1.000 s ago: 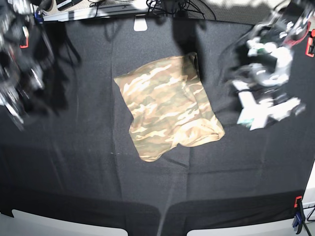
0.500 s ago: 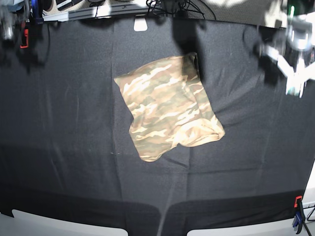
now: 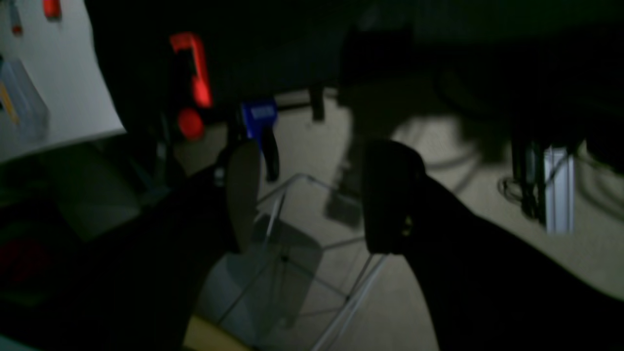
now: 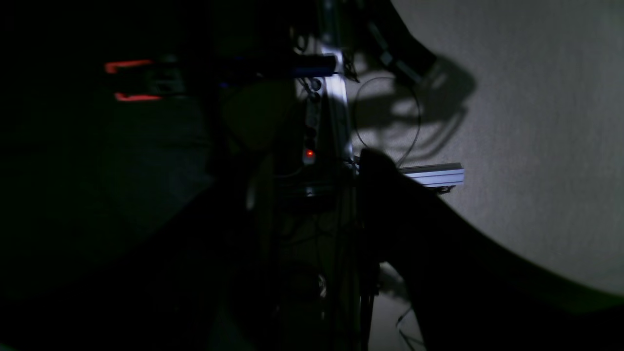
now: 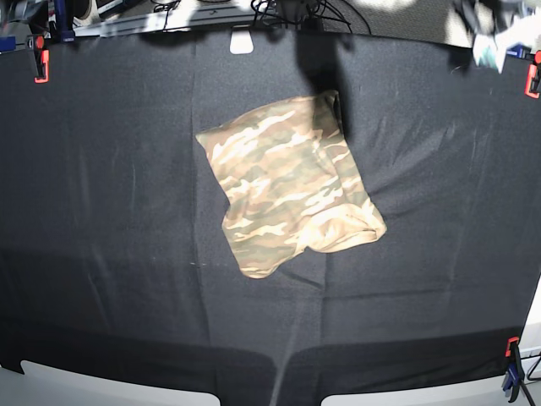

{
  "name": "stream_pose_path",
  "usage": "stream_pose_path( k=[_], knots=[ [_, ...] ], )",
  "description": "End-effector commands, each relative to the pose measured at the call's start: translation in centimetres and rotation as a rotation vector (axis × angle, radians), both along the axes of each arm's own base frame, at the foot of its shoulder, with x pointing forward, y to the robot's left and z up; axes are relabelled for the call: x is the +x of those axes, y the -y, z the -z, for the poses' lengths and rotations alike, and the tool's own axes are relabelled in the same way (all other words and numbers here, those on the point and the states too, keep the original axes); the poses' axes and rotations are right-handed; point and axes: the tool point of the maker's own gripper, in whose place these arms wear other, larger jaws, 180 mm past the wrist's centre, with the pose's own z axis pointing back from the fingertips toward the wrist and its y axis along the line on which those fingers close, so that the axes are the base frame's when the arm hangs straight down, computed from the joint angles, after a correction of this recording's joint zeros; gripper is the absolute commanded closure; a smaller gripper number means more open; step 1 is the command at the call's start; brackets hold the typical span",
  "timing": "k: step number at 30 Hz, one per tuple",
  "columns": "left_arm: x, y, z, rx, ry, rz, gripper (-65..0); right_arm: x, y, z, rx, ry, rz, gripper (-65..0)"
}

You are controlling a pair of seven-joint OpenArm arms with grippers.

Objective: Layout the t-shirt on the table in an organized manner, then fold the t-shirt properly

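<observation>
Folded t-shirt (image 5: pixel 290 186) resting on worktop (image 5: pixel 118 254), well clear of both wide, empty end effectors (image 3: pixel 307 195) (image 4: pixel 312 195), apparently finished.

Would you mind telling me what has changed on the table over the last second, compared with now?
Both arms pulled back from the table toward its far corners; in the base view only a blurred trace of the left arm remains. Both wrist views show open jaws holding nothing: left gripper, right gripper. The t-shirt stayed folded where it lay.

Red clamps (image 5: pixel 39 66) and cables (image 5: pixel 292 10) along far edge.
</observation>
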Motion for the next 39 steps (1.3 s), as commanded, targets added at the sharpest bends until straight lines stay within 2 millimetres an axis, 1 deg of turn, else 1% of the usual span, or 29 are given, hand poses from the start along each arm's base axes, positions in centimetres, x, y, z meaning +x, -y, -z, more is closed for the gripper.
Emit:
stream_pose_path(
  k=[1, 3, 5, 7, 9, 12, 15, 17, 20, 23, 25, 28, 32, 35, 39],
  knots=[
    [-0.3, 0.2, -0.3, 0.003, -0.002, 0.036, -31.1, -0.1, 0.2, -0.4, -0.019, -0.001, -0.008, -27.5],
    [-2.1, 1.1, 1.2, -0.053, -0.078, 0.085, -31.1, -0.3, 0.1, -0.2, -0.023, -0.010, -0.009, -27.5],
    [-4.2, 2.2, 3.3, -0.151, -0.169, 0.099, -31.1, -0.5, 0.1, 0.3, -0.032, -0.031, -0.018, -27.5],
    [-6.4, 3.2, 5.6, -0.248, -0.257, 0.116, -31.1, -0.6, -0.5, 0.9, -0.020, -0.049, -0.034, -27.5],
    [-7.9, 4.3, 7.8, -0.310, -0.323, 0.159, -31.2, -0.4, -1.5, 1.8, 0.025, -0.051, -0.051, -27.5],
    [-9.3, 5.1, 11.0, -0.351, -0.400, 0.127, -31.1, -0.7, -3.5, 4.1, 0.122, -0.097, -0.093, -27.5],
    [-10.5, 5.2, 13.9, -0.366, -0.451, 0.045, -31.1, -2.3, -4.3, 7.3, 0.152, -0.200, -0.149, -27.5],
    [-11.5, 5.0, 15.8, -0.371, -0.484, -0.003, -31.1, -3.3, -4.1, 9.2, 0.147, -0.247, -0.179, -27.5],
    [-12.2, 4.3, 18.5, -0.370, -0.523, -0.058, -31.1, -4.7, -3.6, 11.3, 0.154, -0.306, -0.209, -27.5],
    [-13.0, 4.4, 20.7, -0.394, -0.575, -0.085, -31.1, -6.7, -2.3, 13.1, 0.135, -0.397, -0.238, -27.5],
    [-13.2, 4.9, 22.0, -0.427, -0.596, -0.085, -31.1, -7.4, -1.3, 14.1, 0.126, -0.443, -0.234, -27.5],
    [-13.1, 5.6, 23.4, -0.463, -0.625, -0.095, -31.1, -7.5, 0.1, 15.7, 0.133, -0.477, -0.190, -27.5],
    [-13.2, 6.2, 24.6, -0.472, -0.669, -0.130, -31.1, -8.6, 0.8, 17.9, 0.159, -0.555, -0.153, -27.5],
    [-13.2, 6.6, 25.1, -0.481, -0.677, -0.144, -31.1, -9.9, 0.4, 19.4, 0.182, -0.624, -0.174, -27.5],
    [-12.8, 6.5, 25.2, -0.481, -0.673, -0.146, -31.1, -11.7, -1.5, 20.8, 0.220, -0.723, -0.268, -27.5]
  ],
)
